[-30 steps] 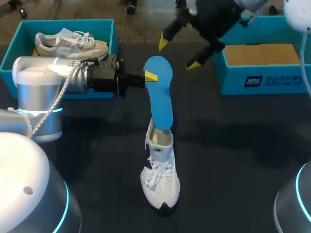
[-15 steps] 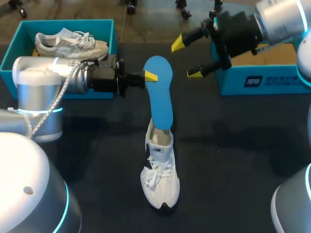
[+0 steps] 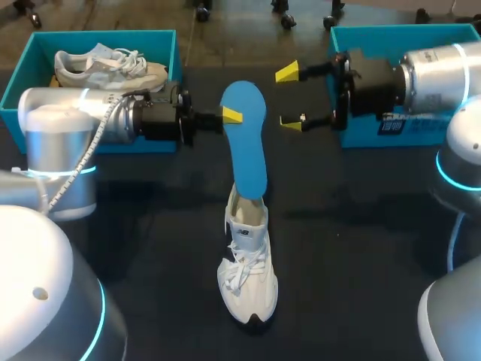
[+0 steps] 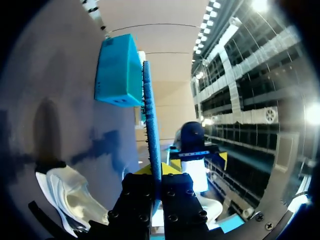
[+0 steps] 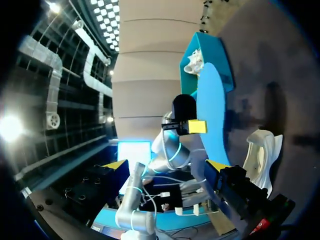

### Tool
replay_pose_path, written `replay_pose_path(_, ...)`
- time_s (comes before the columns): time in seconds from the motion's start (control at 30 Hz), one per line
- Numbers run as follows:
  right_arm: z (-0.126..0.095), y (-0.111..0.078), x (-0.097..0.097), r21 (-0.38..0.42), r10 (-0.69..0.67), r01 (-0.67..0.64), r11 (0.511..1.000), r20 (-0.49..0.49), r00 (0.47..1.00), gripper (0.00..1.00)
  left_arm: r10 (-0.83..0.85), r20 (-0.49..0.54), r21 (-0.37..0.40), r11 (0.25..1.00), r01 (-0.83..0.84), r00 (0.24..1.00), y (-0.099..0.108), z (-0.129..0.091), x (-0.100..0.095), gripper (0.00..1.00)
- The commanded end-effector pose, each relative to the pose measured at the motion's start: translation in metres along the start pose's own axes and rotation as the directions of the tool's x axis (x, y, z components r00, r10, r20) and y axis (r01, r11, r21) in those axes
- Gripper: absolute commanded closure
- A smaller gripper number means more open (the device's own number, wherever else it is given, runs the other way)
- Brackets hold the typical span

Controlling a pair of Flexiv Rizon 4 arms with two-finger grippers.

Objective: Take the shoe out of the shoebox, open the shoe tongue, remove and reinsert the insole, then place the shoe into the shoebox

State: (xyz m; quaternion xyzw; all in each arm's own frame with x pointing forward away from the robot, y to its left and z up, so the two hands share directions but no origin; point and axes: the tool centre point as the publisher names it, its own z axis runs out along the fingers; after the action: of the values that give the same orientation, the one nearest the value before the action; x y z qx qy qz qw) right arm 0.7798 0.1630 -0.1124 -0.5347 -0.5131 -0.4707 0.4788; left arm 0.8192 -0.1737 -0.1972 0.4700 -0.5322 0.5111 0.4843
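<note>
A white shoe point(image 3: 248, 259) stands on the dark table, toe toward the front edge. A blue insole point(image 3: 246, 143) rises steeply out of its opening, lower end still inside. My left gripper point(image 3: 231, 115) is shut on the insole's upper left edge. In the left wrist view the insole point(image 4: 151, 130) shows edge-on between the fingers, with the shoe point(image 4: 70, 192) below. My right gripper point(image 3: 288, 98) is open, level with the insole's top and a little to its right, fingertips pointing at it. The right wrist view shows the insole point(image 5: 212, 117) ahead of my open right gripper point(image 5: 166, 165).
A teal shoebox point(image 3: 391, 31) stands at the back right, partly under my right arm. Another teal box point(image 3: 98, 34) at the back left holds a second pale shoe point(image 3: 113, 66). Bare table lies around and in front of the standing shoe.
My right arm has swung down from the back and turned, its open gripper now level beside the insole's top. The left arm and insole have just begun to move, slightly up and toward the back; the shoe has stayed put.
</note>
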Motion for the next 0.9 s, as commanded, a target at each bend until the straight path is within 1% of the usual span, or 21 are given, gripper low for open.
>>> replay_pose_path(0.03, 0.002, -0.001, -0.003, -0.003, 0.002, -0.002, 1.000, -0.066, 0.998, 0.00, 0.087, -0.015, 0.014, 0.996, -0.087, 0.996, 0.004, -0.011, 0.004, 1.00)
replay_pose_path(0.13, 0.002, -0.001, -0.003, 0.000, 0.005, -0.005, 1.000, -0.066, 0.998, 0.00, 0.201, -0.017, 0.012, 0.980, -0.200, 0.980, 0.003, -0.016, 0.009, 1.00)
replay_pose_path(0.23, 0.002, -0.001, -0.004, 0.006, 0.011, -0.011, 1.000, -0.066, 0.998, 0.00, 0.361, -0.032, -0.003, 0.933, -0.361, 0.932, 0.004, -0.019, 0.016, 1.00)
replay_pose_path(0.33, 0.002, 0.000, -0.004, 0.013, 0.017, -0.016, 1.000, -0.069, 0.997, 0.00, 0.536, -0.059, -0.006, 0.844, -0.537, 0.842, 0.005, -0.021, 0.022, 1.00)
replay_pose_path(0.43, 0.002, 0.002, -0.004, 0.017, 0.022, -0.021, 1.000, -0.071, 0.997, 0.00, 0.694, -0.067, 0.028, 0.719, -0.694, 0.717, 0.003, -0.023, 0.026, 1.00)
replay_pose_path(0.5, 0.002, 0.003, -0.004, 0.020, 0.022, -0.021, 1.000, -0.079, 0.997, 0.00, 0.751, -0.079, 0.044, 0.660, -0.750, 0.656, 0.002, -0.025, 0.027, 1.00)
replay_pose_path(0.57, 0.002, 0.004, -0.005, 0.021, 0.025, -0.023, 1.000, -0.089, 0.996, 0.00, 0.813, -0.089, 0.063, 0.581, -0.811, 0.576, 0.000, -0.025, 0.026, 1.00)
replay_pose_path(0.6, 0.002, 0.005, -0.005, 0.023, 0.026, -0.024, 0.999, -0.093, 0.995, 0.00, 0.830, -0.074, 0.071, 0.557, -0.828, 0.552, -0.002, -0.024, 0.026, 1.00)
replay_pose_path(0.63, 0.002, 0.005, -0.006, 0.022, 0.028, -0.026, 0.999, -0.097, 0.995, 0.00, 0.864, -0.042, 0.097, 0.503, -0.859, 0.501, -0.004, -0.022, 0.026, 1.00)
replay_pose_path(0.67, 0.002, 0.005, -0.006, 0.023, 0.028, -0.026, 0.999, -0.104, 0.994, 0.00, 0.881, -0.018, 0.118, 0.472, -0.874, 0.473, -0.006, -0.020, 0.025, 1.00)
replay_pose_path(0.9, 0.002, 0.005, -0.006, 0.023, 0.028, -0.026, 0.999, -0.104, 0.994, 0.00, 0.881, -0.018, 0.118, 0.472, -0.874, 0.473, -0.006, -0.020, 0.025, 1.00)
